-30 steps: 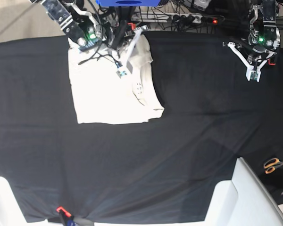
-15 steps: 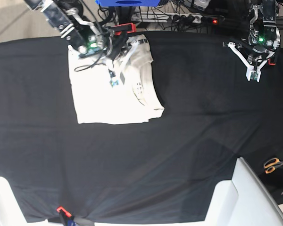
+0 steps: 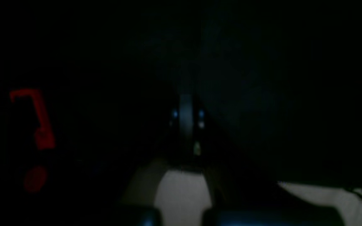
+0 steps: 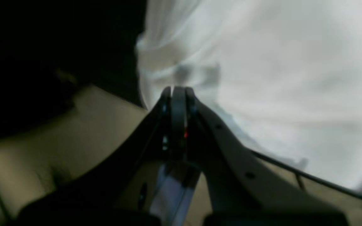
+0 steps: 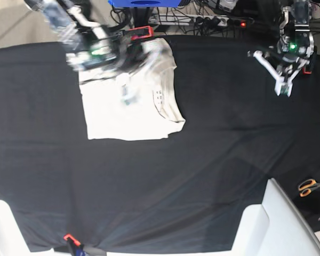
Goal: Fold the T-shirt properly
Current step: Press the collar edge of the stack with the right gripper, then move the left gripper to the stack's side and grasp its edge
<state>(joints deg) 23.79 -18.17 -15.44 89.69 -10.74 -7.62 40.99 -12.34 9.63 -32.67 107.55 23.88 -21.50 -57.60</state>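
right gripper (image 4: 178,89) pinched narrow, fingers (image 4: 185,94) pressed together with no gap showing, tips right at a bunched fold of the shirt (image 4: 262,78); cannot tell whether any fabric sits between them. ahead and to the right of those tips, pale shirt cloth fills the wrist view; to the left, black cloth (image 4: 42,47). from the base view, blurred right gripper (image 5: 129,95) over the upper part of the shirt (image 5: 122,120), which lies folded into a rough rectangle, spread mostly below the gripper, its right side doubled over with a small dark mark (image 5: 159,96) just to the gripper's right. all resting on the black cloth (image 5: 202,176). left gripper (image 5: 282,88) well apart from the shirt, far to the right, over bare cloth, its white fingers slightly blurred. left wrist view nearly black: fingers (image 3: 185,110) seem close together at centre, but too dark to tell for sure. scissors (image 5: 311,186) with orange handles well below the left gripper, near the edge.
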